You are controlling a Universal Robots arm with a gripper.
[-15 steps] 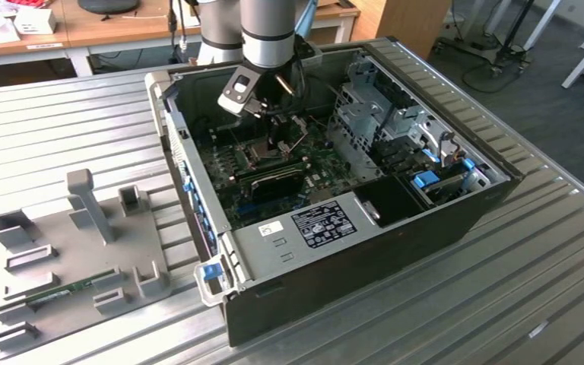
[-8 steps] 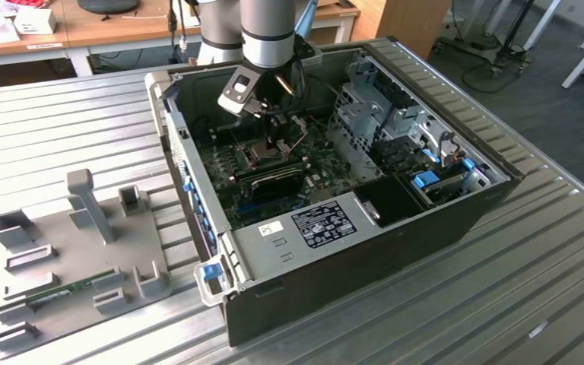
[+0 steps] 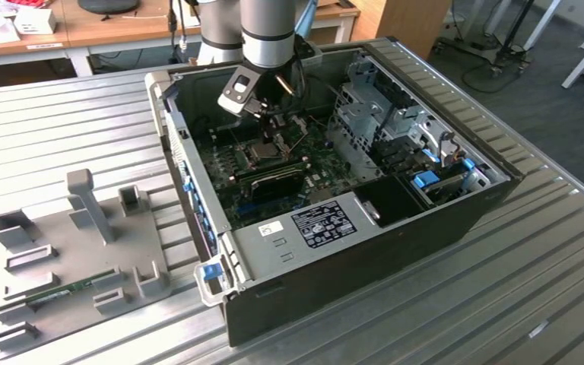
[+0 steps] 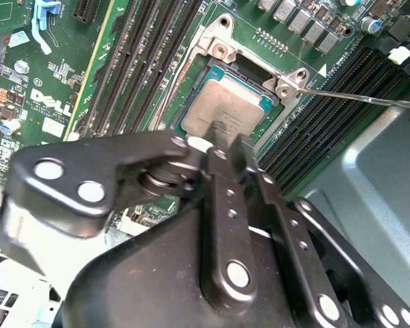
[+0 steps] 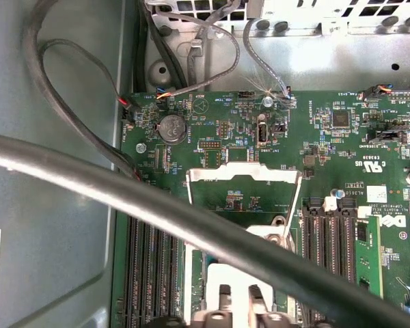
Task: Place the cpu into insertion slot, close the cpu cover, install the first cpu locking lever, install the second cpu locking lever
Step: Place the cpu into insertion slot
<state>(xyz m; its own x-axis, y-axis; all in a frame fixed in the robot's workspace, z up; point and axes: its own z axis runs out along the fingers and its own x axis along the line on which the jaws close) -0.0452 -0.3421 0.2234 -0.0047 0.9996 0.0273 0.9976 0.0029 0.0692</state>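
cpu (image 4: 227, 102): seated flat in the insertion slot (image 4: 216, 48), grey top up, edges square to the socket's silvery rim. In the exterior view it sits on the far half of the motherboard (image 3: 318, 163), toward the exterior view's left.

cpu cover (image 5: 244, 172): not closed. The frame stands swung up off the socket on its hinge edge, and green board shows through the cut-out.

locking lever (image 4: 359, 96): a thin wire rod running from the socket corner out over the memory slots (image 4: 143, 61). Can't tell whether it's the first or the second.

gripper (image 4: 227, 135): directly over the socket, with its tips at the cpu's near edge. Fingers are drawn almost together with a narrow gap, and nothing is visibly clamped between them. Can't tell whether the tips actually touch the chip top. The first wrist view shows the same, with the gripper (image 5: 234, 294) close to the foot of the raised cover. In the exterior view the gripper (image 3: 270, 129) reaches down into the open computer case (image 3: 373, 293).

Other things:
- A thick dark cable (image 5: 89, 179) crosses in front of the first wrist view.
- A coin cell (image 5: 169, 127) sits on the board beyond the cover.
- The case lies on its side on a slatted metal table (image 3: 69, 122).
- A grey fixture plate (image 3: 79, 262) is on the exterior view's left, well apart from the case, with a memory stick (image 3: 64, 291) lying on it.
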